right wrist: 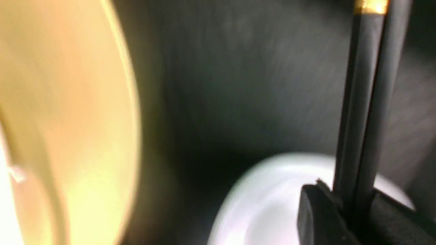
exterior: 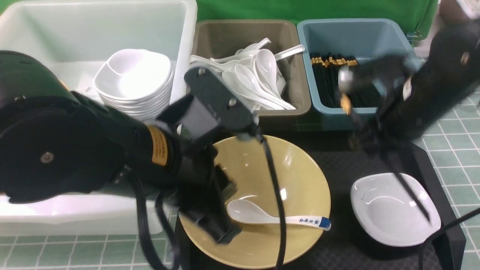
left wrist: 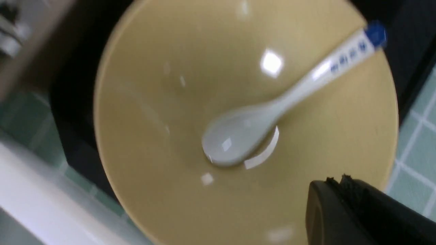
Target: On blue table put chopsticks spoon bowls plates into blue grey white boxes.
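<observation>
**Surface and room.** The blue table [exterior: 457, 150] is a pale blue-green grid of small square tiles. A green backdrop [exterior: 300, 9] closes the scene at 12 o'clock. One black tray [exterior: 337, 165] with a diamond texture lies on the table at 6 o'clock.

**Boxes: three, in a row along the far edge.**
- 10 o'clock: one white box [exterior: 75, 30]. It holds one plate stack [exterior: 131, 75]. The number of plates in it cannot be read.
- 12 o'clock: one grey box [exterior: 225, 35]. It holds a heap of plain spoons [exterior: 262, 65], too overlapped to count.
- 2 o'clock: one blue box [exterior: 356, 37]. It holds one chopstick bundle [exterior: 326, 82], gold bands at the far end.

**Tray contents.**
- One bowl [exterior: 300, 176] sits on the tray's 9 o'clock half.
- One spoon [exterior: 277, 217] lies inside the bowl. Its scoop is at the centre and its blue tip rests on the rim at 4 o'clock.
- One plate [exterior: 382, 217] sits on the tray's 3 o'clock half, near the bowl but apart from it.

**Grippers.**
- The left gripper [left wrist: 339, 182] has its jaws together with nothing between them. It hangs over the bowl's 8 o'clock rim.
- The right gripper [right wrist: 354, 207] is clamped on the chopsticks [right wrist: 368, 102], two sticks side by side. They are tilted, with the gold end up toward 11 o'clock and the thin tips over the plate's 3 o'clock edge. Whether the tips touch the plate cannot be told.
</observation>
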Robot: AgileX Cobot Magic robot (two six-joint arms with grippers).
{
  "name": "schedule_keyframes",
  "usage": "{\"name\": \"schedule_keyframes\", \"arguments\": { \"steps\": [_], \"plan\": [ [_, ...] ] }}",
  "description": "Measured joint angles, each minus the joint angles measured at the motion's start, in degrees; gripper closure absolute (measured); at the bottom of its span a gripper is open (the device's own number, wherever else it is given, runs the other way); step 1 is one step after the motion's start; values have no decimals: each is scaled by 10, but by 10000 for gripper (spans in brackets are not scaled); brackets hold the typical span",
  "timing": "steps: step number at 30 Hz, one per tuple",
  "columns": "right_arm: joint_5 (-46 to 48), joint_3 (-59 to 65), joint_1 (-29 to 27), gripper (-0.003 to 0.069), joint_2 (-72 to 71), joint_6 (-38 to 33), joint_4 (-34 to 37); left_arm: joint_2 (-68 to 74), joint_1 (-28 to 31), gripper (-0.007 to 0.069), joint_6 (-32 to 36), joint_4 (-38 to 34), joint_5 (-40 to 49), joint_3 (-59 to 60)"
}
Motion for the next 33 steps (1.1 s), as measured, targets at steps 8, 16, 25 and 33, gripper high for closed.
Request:
{"name": "schedule_keyframes", "arguments": {
  "steps": [8, 16, 25, 33],
  "plan": [
    [-61, -170, -16, 499, 36, 3, -21, 50, 58, 623, -29, 15, -167, -58],
    [-190, -265, -77, 499, 149, 81, -24, 90, 135, 623, -66, -5, -161, -151],
    [-216, -321, -104, 499, 291, 127, -26, 90, 138, 623, -68, -11, -77, -152],
    [-95, -380, -105, 400, 315, 130, -26, 83, 138, 623, -68, 4, -46, -152]
  ]
}}
